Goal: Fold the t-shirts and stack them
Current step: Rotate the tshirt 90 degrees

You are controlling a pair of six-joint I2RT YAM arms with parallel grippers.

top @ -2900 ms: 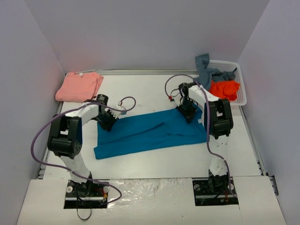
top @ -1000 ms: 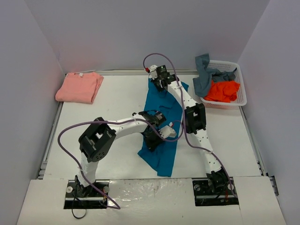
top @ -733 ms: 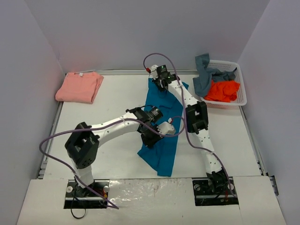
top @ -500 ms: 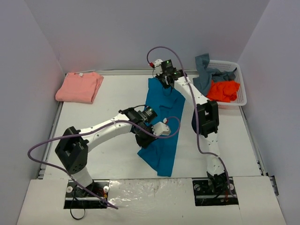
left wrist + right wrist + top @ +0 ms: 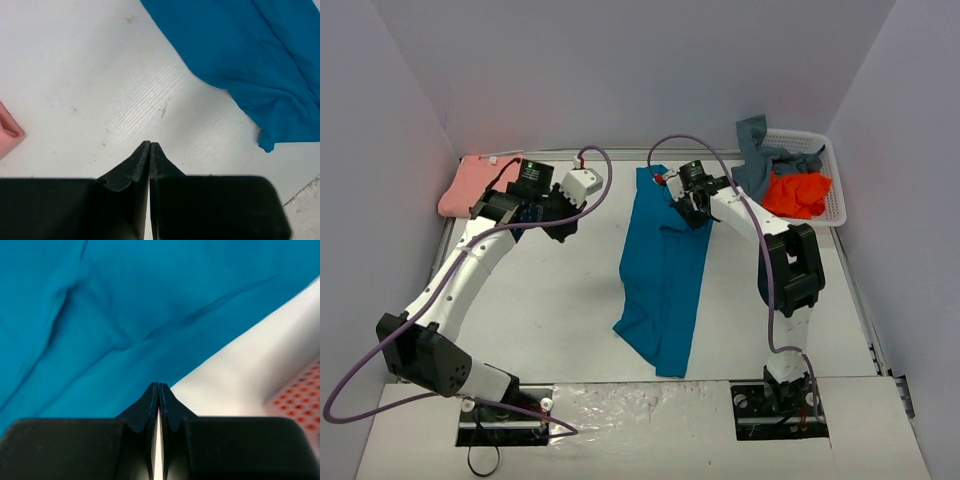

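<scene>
I see left gripper (image 5: pixel 150 146) and right gripper (image 5: pixel 158 386) pinched closed, empty; my left arm (image 5: pixel 455 268) partly hides the pink shirt (image 5: pixel 458 195) at ten o'clock.

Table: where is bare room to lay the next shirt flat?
The widest bare table lies left of the teal shirt, nearer than the salmon-pink shirt. Crowded: the far-right corner by the basket.

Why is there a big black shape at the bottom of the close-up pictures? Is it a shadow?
Not a shadow: in the left wrist view it is the left gripper itself, close up; in the right wrist view, the right gripper, with the basket corner looking blurry.
</scene>
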